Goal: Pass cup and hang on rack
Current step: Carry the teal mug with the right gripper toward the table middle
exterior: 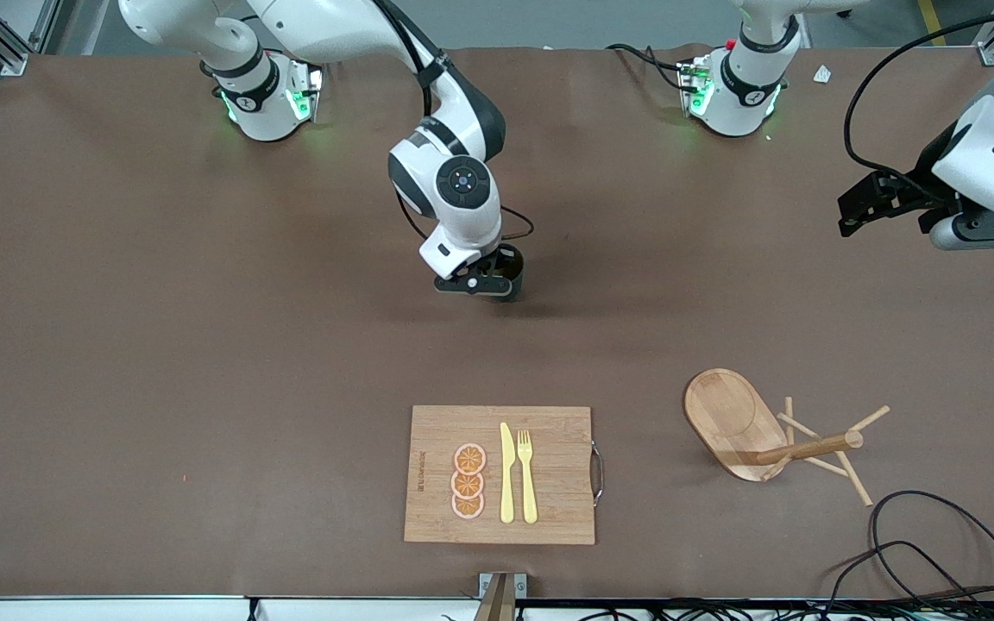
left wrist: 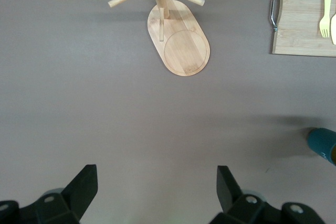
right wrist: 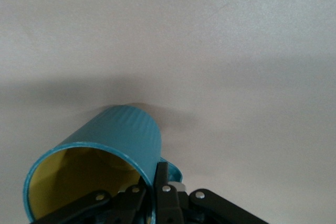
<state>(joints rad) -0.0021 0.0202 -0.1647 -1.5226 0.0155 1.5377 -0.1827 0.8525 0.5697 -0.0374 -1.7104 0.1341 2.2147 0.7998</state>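
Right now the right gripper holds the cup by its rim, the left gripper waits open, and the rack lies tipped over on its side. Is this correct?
One thing is wrong: the rack stands upright on its oval base, as the left wrist view shows. The right gripper does hold the cup by its rim, and the left gripper waits open.

Front view high, facing bases; left wrist view looks down on rack (left wrist: 178, 35), shared; right wrist view close on cup (right wrist: 100, 156).

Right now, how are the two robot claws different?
The right claw is shut on the teal cup's rim, low over the middle of the table; the left claw is open, holds nothing, and waits above the table's left-arm end. Both are black with two fingers.
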